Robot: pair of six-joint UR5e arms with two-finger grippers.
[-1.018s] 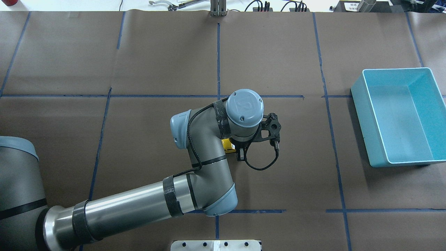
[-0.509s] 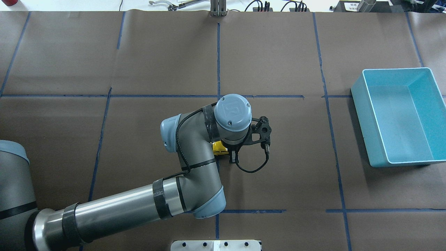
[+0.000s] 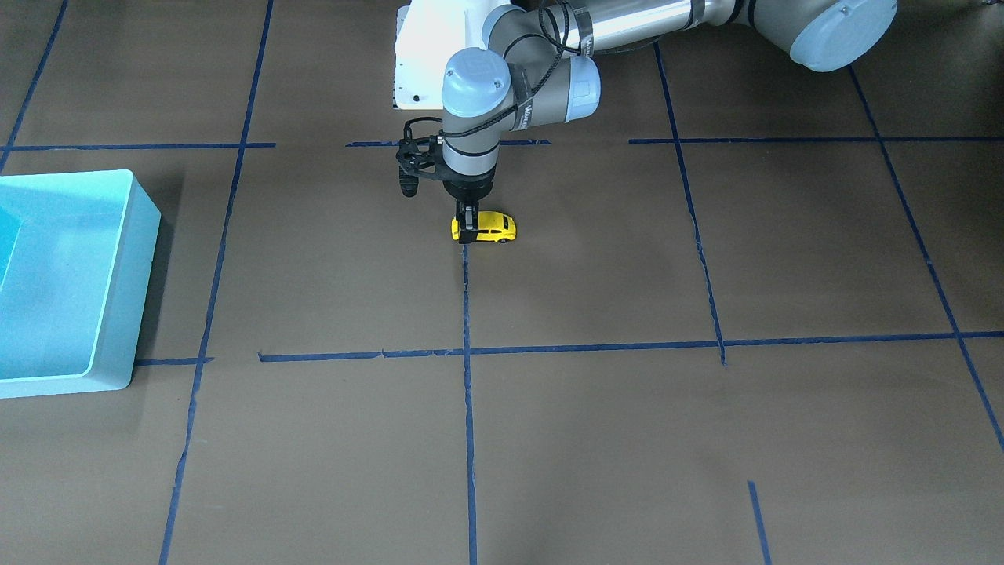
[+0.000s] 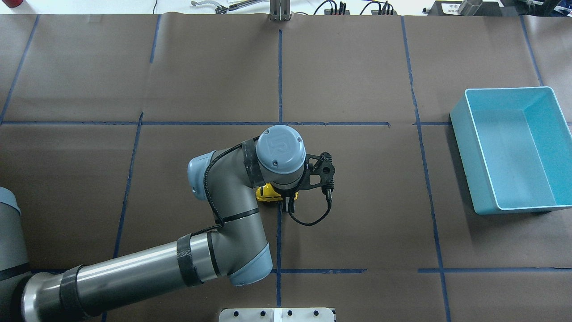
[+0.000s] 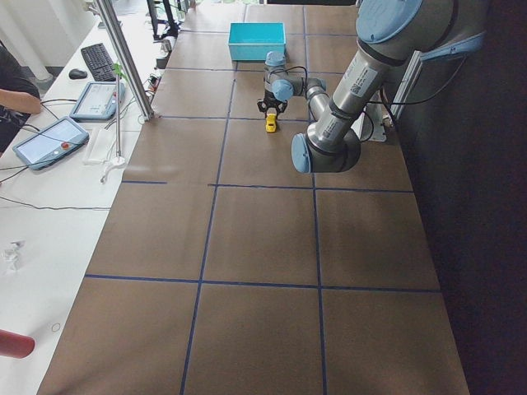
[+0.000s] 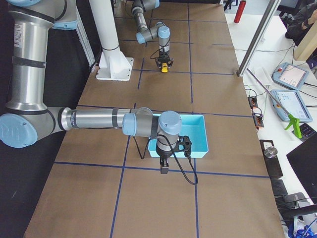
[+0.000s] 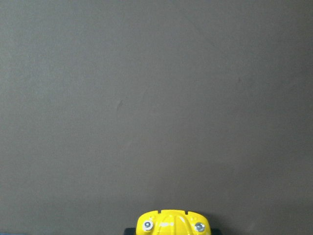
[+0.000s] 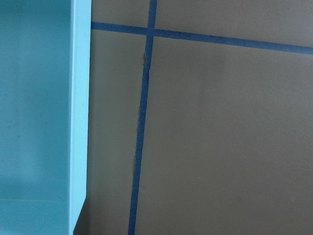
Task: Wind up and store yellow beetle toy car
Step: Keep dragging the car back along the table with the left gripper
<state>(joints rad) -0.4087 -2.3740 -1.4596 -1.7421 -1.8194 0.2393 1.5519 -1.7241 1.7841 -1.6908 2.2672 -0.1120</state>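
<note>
**Left gripper (image 3: pixel 468 225) grips the yellow beetle toy car (image 3: pixel 496 225)**

I see the brown paper surface (image 4: pixel 357 67), with the turquoise bin (image 4: pixel 471 156) toward my robot's right end. The right gripper (image 6: pixel 164 169) hangs just beside that bin; I cannot tell how its jaws stand. Near mid-surface, the left jaws pinch the car's end, wheels down.

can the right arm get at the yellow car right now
Probably not. The left gripper grips the yellow beetle toy car with its wrist directly above, and the right gripper hangs far off beside the turquoise bin.
</note>
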